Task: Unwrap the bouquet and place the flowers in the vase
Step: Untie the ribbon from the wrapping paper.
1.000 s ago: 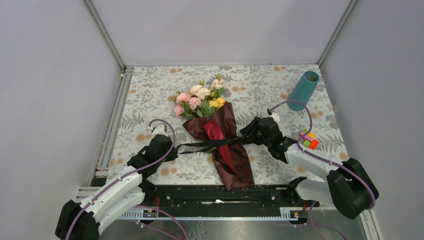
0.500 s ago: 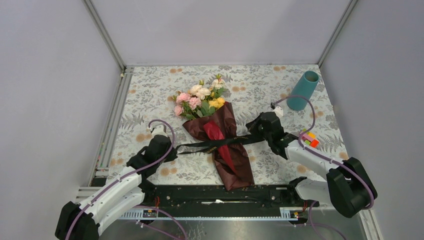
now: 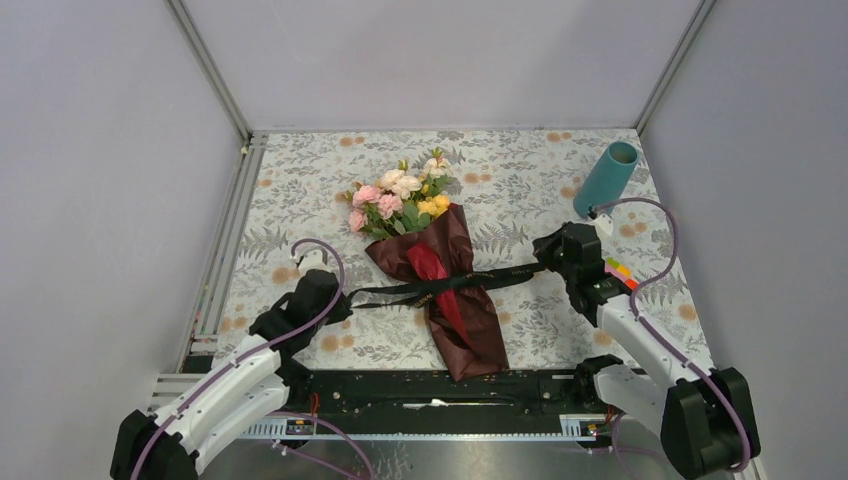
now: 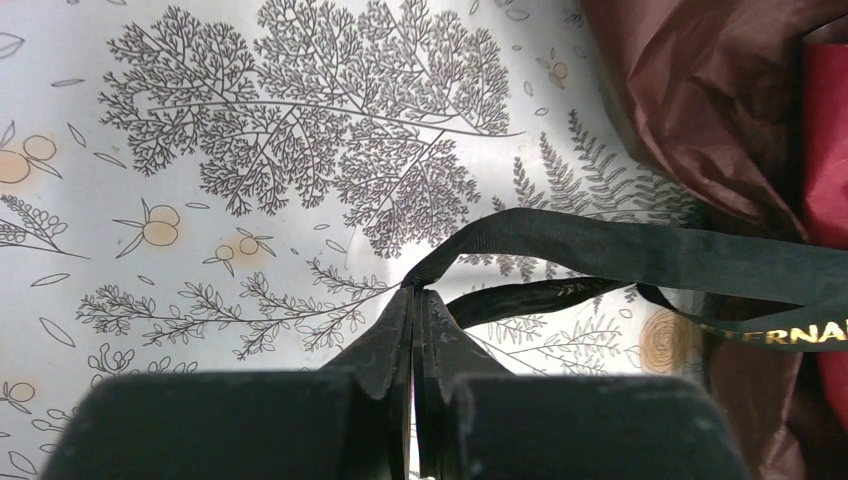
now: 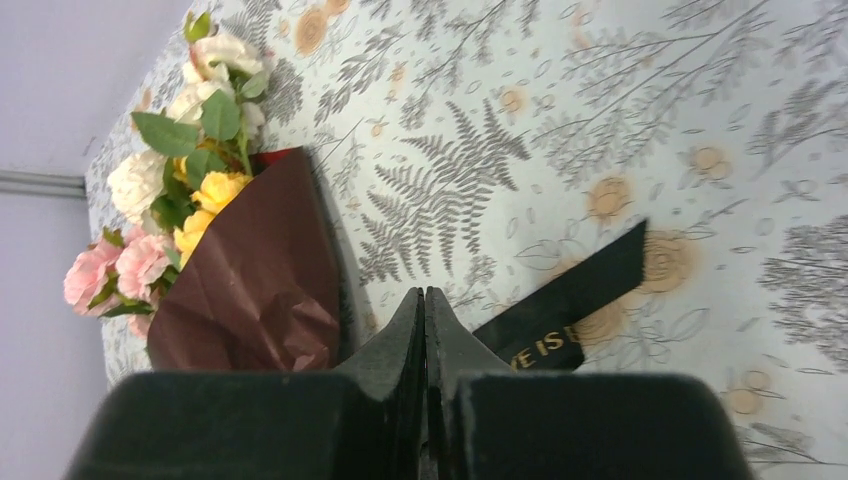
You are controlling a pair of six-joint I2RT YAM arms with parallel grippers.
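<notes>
Working over the fern-printed tablecloth (image 3: 300, 190), we start with the biggest thing on it. The bouquet (image 3: 455, 300) lies flat at the middle of the table, between our two arms, stem end toward our bases. Its maroon paper (image 3: 470, 335) is wrapped round the stems, so the unwrapping is not yet done. The teal vase (image 3: 606, 180) stands near the far right corner, well apart from the bouquet. The flowers (image 3: 400, 195), pink, cream and yellow, spill from the far end of the paper.

Across the waist of the wrap runs the black ribbon (image 3: 440, 288), drawn out sideways toward both arms. Our left gripper (image 4: 413, 292) has its jaws pressed together on a fold of the ribbon, left of the bouquet. Our right gripper (image 5: 422, 295) is clamped on the ribbon's other length, a short tail showing past its fingers. A small multicoloured block toy (image 3: 620, 272) sits just beside the right arm.

We judge the step in hand to be the untying. Next we would open both grippers and let the ribbon go. Whether the knot has given way, we cannot tell.
</notes>
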